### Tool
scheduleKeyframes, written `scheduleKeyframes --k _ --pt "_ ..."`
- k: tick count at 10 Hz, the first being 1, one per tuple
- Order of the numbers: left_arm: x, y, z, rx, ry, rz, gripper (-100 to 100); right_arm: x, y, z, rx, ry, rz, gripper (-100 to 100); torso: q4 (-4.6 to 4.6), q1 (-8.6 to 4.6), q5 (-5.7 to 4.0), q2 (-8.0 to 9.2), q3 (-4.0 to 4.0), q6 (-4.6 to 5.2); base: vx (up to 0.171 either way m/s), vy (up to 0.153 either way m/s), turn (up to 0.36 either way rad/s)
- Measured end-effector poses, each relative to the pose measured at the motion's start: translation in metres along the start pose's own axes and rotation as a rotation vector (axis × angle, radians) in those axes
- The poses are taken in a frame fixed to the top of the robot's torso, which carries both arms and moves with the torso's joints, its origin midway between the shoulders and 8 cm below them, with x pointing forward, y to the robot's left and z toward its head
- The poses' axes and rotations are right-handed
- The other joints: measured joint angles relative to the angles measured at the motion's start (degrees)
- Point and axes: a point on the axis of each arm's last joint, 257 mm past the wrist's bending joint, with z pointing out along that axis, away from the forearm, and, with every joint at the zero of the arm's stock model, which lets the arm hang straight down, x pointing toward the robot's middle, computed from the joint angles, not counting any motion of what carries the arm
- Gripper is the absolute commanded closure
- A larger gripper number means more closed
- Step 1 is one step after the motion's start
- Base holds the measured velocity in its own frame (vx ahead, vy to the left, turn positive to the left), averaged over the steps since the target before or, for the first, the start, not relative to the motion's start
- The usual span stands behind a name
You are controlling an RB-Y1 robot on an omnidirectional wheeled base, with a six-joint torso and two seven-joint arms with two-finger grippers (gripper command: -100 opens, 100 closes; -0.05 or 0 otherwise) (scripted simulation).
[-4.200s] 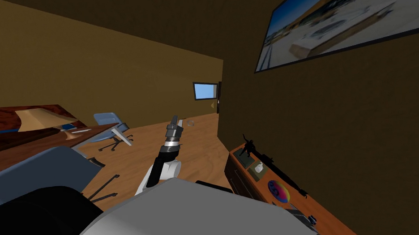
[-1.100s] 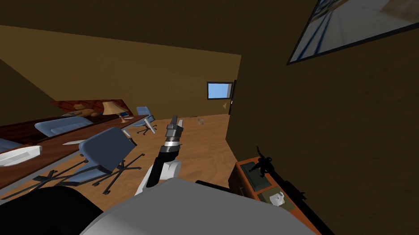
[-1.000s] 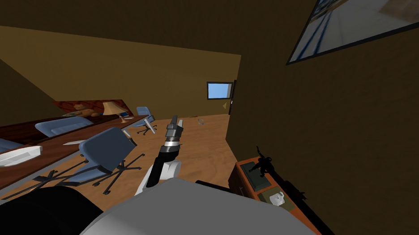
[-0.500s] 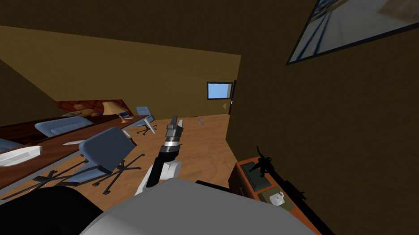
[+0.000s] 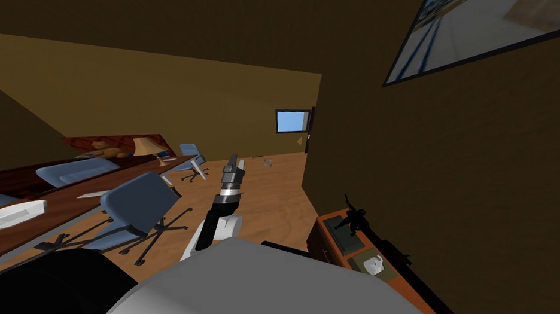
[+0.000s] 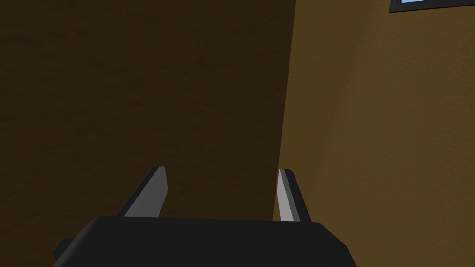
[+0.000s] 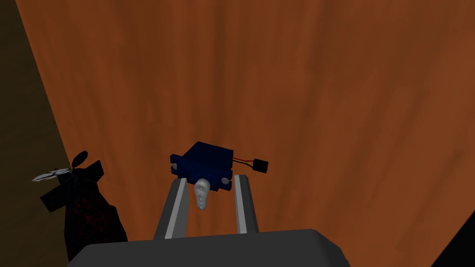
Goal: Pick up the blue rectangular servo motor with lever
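Observation:
The blue rectangular servo motor (image 7: 206, 160) sits between the fingertips of my right gripper (image 7: 209, 178), which is shut on its sides. Its white lever (image 7: 202, 192) points back toward the gripper body, and a thin wire with a black plug (image 7: 260, 165) sticks out beside one finger. Behind the servo lies a reddish-brown wooden surface (image 7: 301, 92). I cannot tell whether the servo touches it. My left gripper (image 5: 235, 164) is raised in front of my chest over the floor, and its fingers (image 6: 150, 192) stand open and empty.
A black figure (image 7: 79, 199) stands close beside the right gripper. In the head view a low wooden cabinet (image 5: 331, 248) against the brown wall at lower right carries another black figure (image 5: 354, 217) and a white object (image 5: 373, 264). Blue office chairs (image 5: 134, 202) and a long desk (image 5: 65, 205) are on the left.
My head view has swung from the earliest frame, so the cabinet sits lower right. In the last half second it shifted a little more. The left arm holds its pose.

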Motion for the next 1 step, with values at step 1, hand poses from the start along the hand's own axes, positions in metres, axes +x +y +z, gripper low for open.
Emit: scheduleKeyframes --k 1 --pt "0.0000 0.0000 0.0000 0.000 0.000 0.000 0 0.0003 -0.0006 -0.0004 -0.001 -0.001 -0.003 0 0.00 -0.09 -0.03 0.00 0.00 -0.01 0.000 0.007 0.000"
